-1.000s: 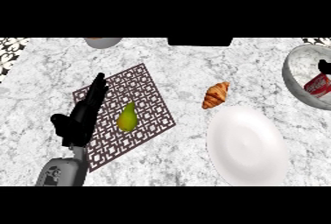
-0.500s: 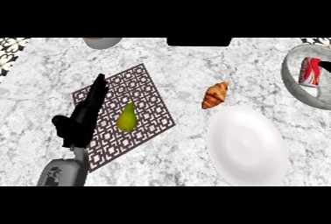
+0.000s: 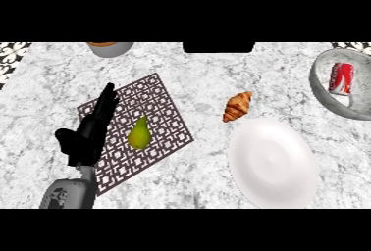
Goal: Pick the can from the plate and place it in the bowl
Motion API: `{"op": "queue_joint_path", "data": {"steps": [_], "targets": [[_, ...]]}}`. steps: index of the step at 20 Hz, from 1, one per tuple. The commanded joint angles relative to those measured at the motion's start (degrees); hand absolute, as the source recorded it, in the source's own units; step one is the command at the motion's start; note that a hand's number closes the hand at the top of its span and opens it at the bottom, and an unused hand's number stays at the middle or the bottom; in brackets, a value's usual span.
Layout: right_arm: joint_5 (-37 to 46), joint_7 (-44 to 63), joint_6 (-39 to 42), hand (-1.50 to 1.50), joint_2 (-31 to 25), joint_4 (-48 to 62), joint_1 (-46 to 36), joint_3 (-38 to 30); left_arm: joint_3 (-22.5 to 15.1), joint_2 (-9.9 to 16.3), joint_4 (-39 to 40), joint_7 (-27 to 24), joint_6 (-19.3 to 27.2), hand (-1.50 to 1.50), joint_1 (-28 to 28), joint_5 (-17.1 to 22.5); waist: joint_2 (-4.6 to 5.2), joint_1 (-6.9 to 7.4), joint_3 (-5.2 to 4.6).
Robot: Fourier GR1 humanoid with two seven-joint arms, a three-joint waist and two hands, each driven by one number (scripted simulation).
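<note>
A red and white can [image 3: 342,77] lies on its side inside the grey bowl [image 3: 325,91] at the right edge of the head view. The white plate [image 3: 274,162] sits at the lower right with nothing on it. My left hand [image 3: 91,129] rests open at the lower left, fingers straight and pointing up, over the patterned mat's left edge. No hand touches the can. My right hand does not show.
A green pear [image 3: 139,133] lies on the dark lattice mat [image 3: 167,112] beside my left hand. A croissant [image 3: 238,106] sits between mat and bowl. A grey cup [image 3: 111,48] and a black object [image 3: 217,47] stand at the counter's far edge.
The can has shifted inside the bowl, from its right side toward the middle, and now lies on its side. My left hand has not moved.
</note>
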Motion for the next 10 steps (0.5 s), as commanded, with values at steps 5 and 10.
{"op": "queue_joint_path", "data": {"steps": [5,10], "targets": [[-11.21,0.35,8.99,-1.5,1.01,-11.25,9.19,-3.4,0.3,-0.61,1.87,-0.53,0.56,0.0,-0.81,-0.29,-0.12,-0.44,-0.03],[-16.8,-0.57,16.13,-1.5,3.21,-20.27,18.85,-3.93,0.0,-0.37,-0.76,2.4,0.99,0.0,-1.3,-0.79,-0.15,-0.62,-0.02]]}}
